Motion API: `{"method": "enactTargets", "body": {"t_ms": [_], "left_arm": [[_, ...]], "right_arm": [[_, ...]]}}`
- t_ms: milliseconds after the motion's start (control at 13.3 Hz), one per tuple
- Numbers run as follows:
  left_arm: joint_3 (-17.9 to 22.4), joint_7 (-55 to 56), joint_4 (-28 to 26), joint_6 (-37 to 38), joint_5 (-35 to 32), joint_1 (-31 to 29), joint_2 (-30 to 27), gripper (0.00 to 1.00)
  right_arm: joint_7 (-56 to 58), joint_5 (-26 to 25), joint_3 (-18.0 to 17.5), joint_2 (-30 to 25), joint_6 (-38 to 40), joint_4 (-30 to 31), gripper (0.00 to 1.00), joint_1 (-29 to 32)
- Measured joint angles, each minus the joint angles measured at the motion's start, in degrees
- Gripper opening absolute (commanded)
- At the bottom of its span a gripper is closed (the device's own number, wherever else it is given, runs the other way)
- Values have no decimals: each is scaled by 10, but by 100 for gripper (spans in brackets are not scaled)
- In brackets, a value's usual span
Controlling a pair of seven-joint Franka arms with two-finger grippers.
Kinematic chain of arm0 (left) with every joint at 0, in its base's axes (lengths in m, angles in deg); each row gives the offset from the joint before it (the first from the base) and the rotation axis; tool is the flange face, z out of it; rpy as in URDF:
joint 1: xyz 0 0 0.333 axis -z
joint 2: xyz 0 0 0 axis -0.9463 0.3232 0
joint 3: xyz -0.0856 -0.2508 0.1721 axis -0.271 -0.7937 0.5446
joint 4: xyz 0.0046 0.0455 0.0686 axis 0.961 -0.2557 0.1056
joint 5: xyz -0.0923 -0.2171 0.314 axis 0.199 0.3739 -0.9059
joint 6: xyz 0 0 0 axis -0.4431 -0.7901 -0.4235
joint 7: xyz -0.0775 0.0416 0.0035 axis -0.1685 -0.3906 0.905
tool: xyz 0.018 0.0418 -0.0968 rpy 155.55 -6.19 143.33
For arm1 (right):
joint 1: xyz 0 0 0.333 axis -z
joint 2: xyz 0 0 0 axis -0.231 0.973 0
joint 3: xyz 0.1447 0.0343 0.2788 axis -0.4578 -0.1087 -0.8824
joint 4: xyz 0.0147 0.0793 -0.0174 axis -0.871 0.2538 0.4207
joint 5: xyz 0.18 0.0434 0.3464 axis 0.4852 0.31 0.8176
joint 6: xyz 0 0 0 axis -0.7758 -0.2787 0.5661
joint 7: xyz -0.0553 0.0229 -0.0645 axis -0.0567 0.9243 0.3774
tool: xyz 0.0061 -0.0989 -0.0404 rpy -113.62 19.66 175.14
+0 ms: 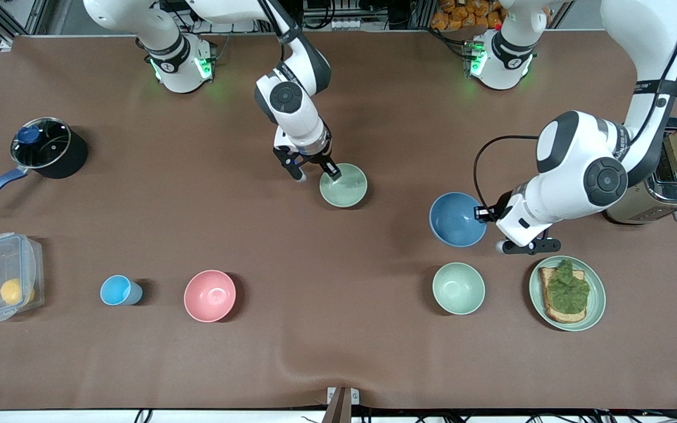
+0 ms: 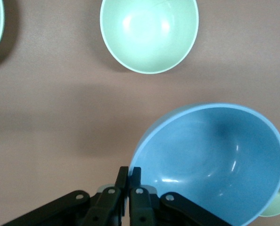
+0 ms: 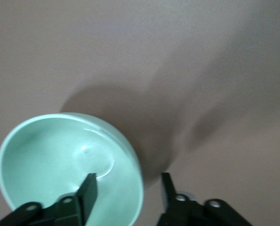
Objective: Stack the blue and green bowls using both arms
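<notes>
Your left gripper [image 1: 482, 214] pinches the blue bowl's [image 1: 457, 219] rim, holding it tilted above the table near the toaster [image 1: 662, 188]. Your right gripper [image 1: 317, 170] straddles the green bowl's [image 1: 344, 185] rim, fingers apart, farther from the toaster.

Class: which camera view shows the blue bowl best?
The left wrist view: the blue bowl is large in it, its rim pinched by the left gripper. The front view shows it smaller, beside that arm. The right wrist view misses it.
</notes>
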Motion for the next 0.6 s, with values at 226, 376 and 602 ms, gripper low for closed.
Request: {"method": "enactTargets", "body": {"t_ms": [226,376,602], "left_arm": [[-22,36,1,4,1,-1,-3,0],[-50,78,1,5,1,-1,-4,0],[-97,153,0,7,1,4,-5,0]], "right_arm": [[-2,1,10,-11,47,-12,100,16],[-9,5,12,-17,78,-12,100,39],[-11,36,13,-22,125,-20,100,92]]}}
